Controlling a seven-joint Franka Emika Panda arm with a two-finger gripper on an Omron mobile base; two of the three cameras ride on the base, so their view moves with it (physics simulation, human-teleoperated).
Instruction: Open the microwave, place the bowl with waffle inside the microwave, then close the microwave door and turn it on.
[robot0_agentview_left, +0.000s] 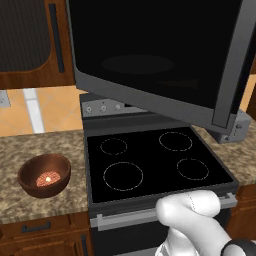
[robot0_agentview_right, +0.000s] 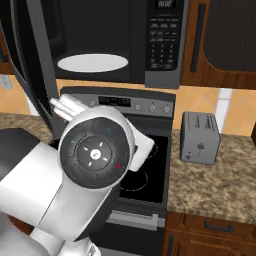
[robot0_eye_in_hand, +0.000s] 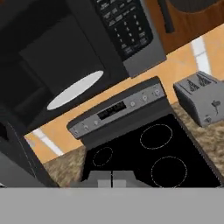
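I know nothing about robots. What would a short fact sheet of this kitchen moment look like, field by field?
microwave door: swung open
microwave: white turntable plate bare, keypad at right
bowl: on the counter left of the stove, untouched
waffle: lying in the bowl
toaster: on the counter right of the stove
hand: in front of the stove, holding nothing; open or shut unclear

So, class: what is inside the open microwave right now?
Inside the microwave only the white turntable plate shows; nothing sits on it. The cavity's far left is hidden behind the swung-open microwave door. The bowl with the waffle is on the counter.
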